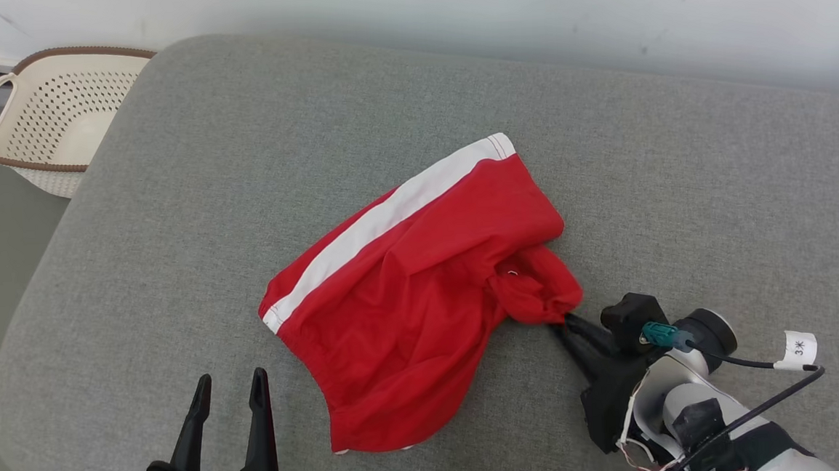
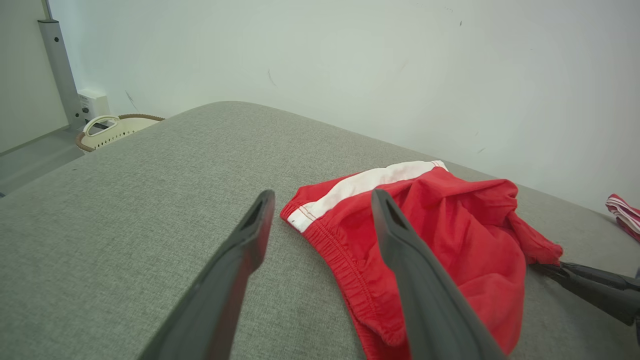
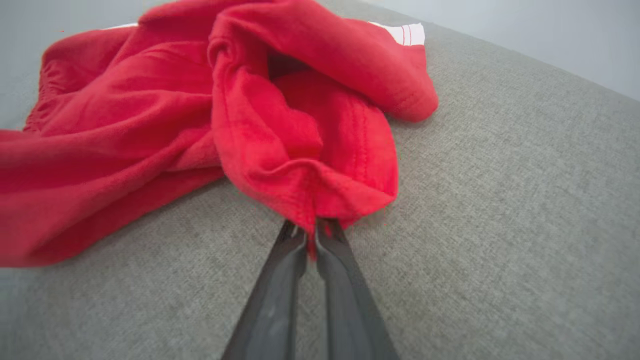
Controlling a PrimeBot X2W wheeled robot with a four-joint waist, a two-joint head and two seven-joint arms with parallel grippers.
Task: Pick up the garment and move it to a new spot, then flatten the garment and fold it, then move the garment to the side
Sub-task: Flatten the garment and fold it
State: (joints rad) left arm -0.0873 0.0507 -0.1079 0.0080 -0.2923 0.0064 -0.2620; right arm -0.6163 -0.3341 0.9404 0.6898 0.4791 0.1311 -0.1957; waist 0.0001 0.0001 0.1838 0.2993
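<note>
Red shorts (image 1: 408,294) with a white stripe lie crumpled on the grey cushion (image 1: 238,130), just ahead of the right pincer (image 3: 312,231), which lies low, clenched on a bunched fold of them. The left pincer (image 1: 228,387) stands released, short of the waistband (image 2: 340,250). Head view shows that pinch at the cloth's edge; the right wrist view shows it plainly. Left wrist view's edge cuts off what may be striped cloth (image 2: 622,212)

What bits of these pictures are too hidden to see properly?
- Head view: the grey surface hides part of the basket.
- Left wrist view: a striped cloth is cut off by the right edge.
- Right wrist view: the red shorts cover the right pincer tips.
</note>
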